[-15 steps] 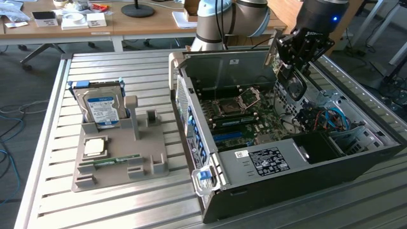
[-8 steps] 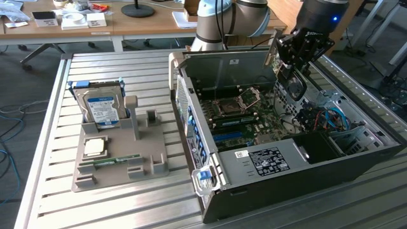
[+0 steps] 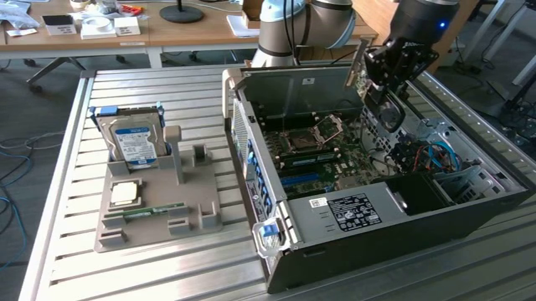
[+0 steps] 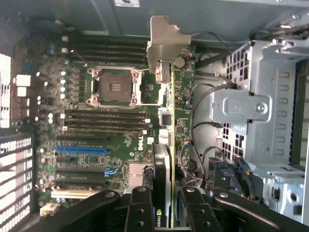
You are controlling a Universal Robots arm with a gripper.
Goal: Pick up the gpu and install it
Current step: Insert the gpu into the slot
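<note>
Grip: gpu (image 4: 163,169) is clamped edge-on by the gripper (image 4: 166,212) | Room: card is held inside the open case (image 3: 469,219), over the motherboard (image 4: 96,159), drive cage (image 4: 251,106) near | Hidden: contact with the board cannot be told | Axis: long axis runs away from the gripper, metal bracket (image 4: 161,43) farthest.

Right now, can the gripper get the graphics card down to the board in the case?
Probably yes. The case is open on top, the gripper holds the graphics card edge-on above the board, and nothing seems to block the way.
</note>
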